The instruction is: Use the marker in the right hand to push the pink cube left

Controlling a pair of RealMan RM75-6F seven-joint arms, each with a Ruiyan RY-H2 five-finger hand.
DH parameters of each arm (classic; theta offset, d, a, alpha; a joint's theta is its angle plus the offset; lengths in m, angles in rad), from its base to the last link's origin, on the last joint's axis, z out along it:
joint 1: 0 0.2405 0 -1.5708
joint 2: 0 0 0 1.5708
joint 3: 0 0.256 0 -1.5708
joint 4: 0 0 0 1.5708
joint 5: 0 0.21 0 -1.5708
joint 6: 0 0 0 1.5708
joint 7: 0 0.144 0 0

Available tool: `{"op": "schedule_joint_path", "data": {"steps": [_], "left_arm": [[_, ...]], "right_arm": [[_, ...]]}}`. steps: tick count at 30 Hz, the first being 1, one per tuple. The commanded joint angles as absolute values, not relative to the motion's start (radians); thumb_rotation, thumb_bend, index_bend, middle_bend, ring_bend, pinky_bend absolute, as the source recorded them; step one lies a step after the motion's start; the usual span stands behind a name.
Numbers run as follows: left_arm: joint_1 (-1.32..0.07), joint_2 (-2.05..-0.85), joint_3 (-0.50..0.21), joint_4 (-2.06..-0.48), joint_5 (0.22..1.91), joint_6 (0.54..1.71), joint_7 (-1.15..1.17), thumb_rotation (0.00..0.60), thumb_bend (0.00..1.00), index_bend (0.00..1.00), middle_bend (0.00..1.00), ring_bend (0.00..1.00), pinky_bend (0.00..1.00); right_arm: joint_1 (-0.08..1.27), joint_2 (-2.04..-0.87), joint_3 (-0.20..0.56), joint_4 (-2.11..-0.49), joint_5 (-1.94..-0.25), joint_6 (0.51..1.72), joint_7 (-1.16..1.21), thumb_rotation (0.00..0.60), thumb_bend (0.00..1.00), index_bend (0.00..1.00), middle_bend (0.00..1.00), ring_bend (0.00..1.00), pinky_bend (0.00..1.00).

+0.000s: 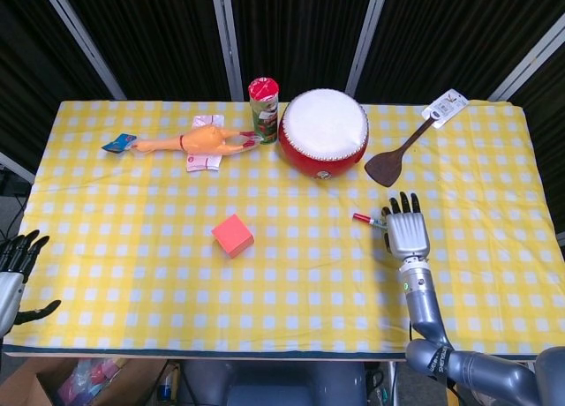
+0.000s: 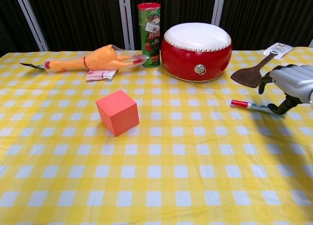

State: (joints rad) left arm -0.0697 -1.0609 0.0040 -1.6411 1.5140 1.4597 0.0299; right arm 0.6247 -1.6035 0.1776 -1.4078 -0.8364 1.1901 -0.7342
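Note:
The pink cube sits on the yellow checked cloth, left of centre. My right hand hovers well to the cube's right, near the table's right side. It has let go of the back end of the marker, whose red cap points left towards the cube and slightly away from me. A wide stretch of cloth lies between the cap and the cube. My left hand hangs off the table's left front corner, fingers apart and holding nothing.
A red drum, a green snack can and a rubber chicken stand along the back. A brown spatula lies just behind my right hand.

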Motion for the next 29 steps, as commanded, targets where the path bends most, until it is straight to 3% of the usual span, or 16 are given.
{"op": "schedule_joint_path", "data": {"steps": [1, 9, 15, 18, 23, 29], "left_arm": [[-0.069, -1.061, 0.004, -1.641, 1.515, 1.461, 0.031, 0.6, 0.0, 0.0, 0.0, 0.0, 0.0], [-0.065, -1.064, 0.0, -1.638, 1.514, 1.472, 0.032, 0.6, 0.0, 0.0, 0.0, 0.0, 0.0], [-0.057, -1.073, -0.006, -1.622, 1.514, 1.494, 0.031, 0.6, 0.0, 0.0, 0.0, 0.0, 0.0], [-0.053, -1.08, -0.009, -1.613, 1.512, 1.504, 0.041, 0.6, 0.0, 0.0, 0.0, 0.0, 0.0], [-0.044, -1.092, -0.012, -1.607, 1.514, 1.525, 0.064, 0.6, 0.0, 0.0, 0.0, 0.0, 0.0], [-0.038, -1.117, -0.026, -1.59, 1.511, 1.553, 0.087, 0.6, 0.0, 0.0, 0.0, 0.0, 0.0]], "right_arm": [[0.616, -1.586, 0.174, -1.429, -0.832, 1.2, -0.744, 0.6, 0.51, 0.25, 0.13, 0.0, 0.06], [0.559, -1.473, 0.134, -1.583, -0.909, 1.264, -0.721, 0.6, 0.51, 0.16, 0.08, 0.0, 0.04], [0.452, -1.297, 0.047, -1.739, -1.106, 1.36, -0.58, 0.6, 0.47, 0.02, 0.01, 0.0, 0.01], [0.386, -1.214, -0.003, -1.777, -1.21, 1.42, -0.481, 0.6, 0.44, 0.0, 0.0, 0.0, 0.0], [0.284, -1.124, -0.074, -1.779, -1.353, 1.512, -0.298, 0.6, 0.38, 0.0, 0.0, 0.0, 0.0], [0.197, -1.1, -0.13, -1.699, -1.461, 1.587, -0.182, 0.6, 0.27, 0.0, 0.0, 0.0, 0.0]]}}
